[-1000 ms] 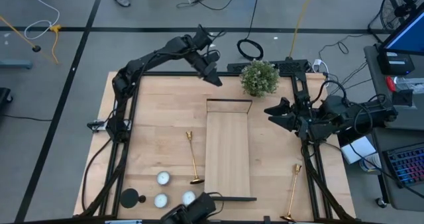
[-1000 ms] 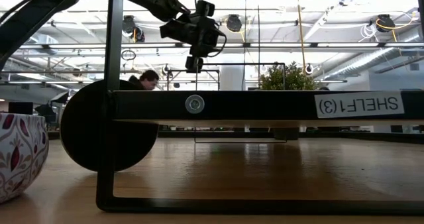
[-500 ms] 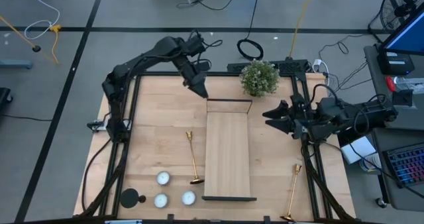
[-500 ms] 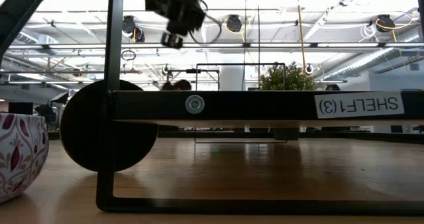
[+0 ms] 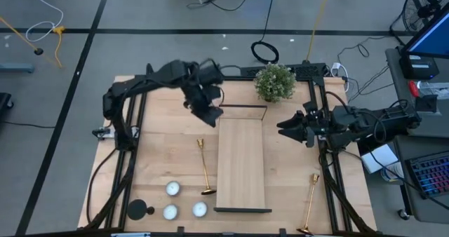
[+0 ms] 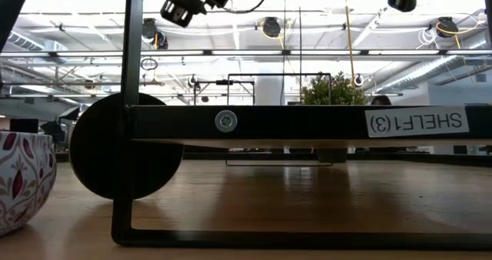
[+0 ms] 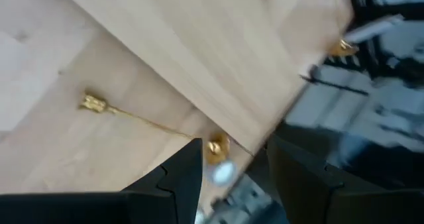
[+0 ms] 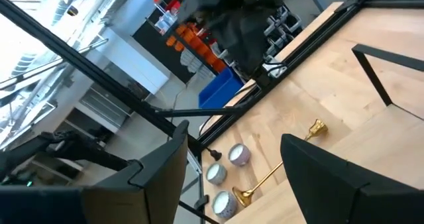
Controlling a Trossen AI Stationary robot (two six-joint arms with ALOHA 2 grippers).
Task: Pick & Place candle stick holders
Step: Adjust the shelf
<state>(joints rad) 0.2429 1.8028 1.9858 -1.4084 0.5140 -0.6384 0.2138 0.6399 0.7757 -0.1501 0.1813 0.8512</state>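
Observation:
One gold candlestick lies flat on the table left of the wooden stand, cup end toward the far edge; it also shows in the left wrist view and the right wrist view. A second gold candlestick lies near the right front corner. The short black holder stands at the near left; its round base shows in the low view. My left gripper hangs open above the stand's far left corner, pointing down at a slant, with nothing between its fingers. My right gripper waits open at the right, level.
The long wooden stand with its black frame lies down the middle of the table. Three white candles sit near the black holder. A potted plant stands at the far edge. A patterned bowl shows at the low view's left.
My left gripper has swung from the far edge toward the near edge and a little up, tipping its fingers further down, and now hangs over the stand's far left corner. Its fingers stay open. A dark object at the near edge by the stand has gone from the high view.

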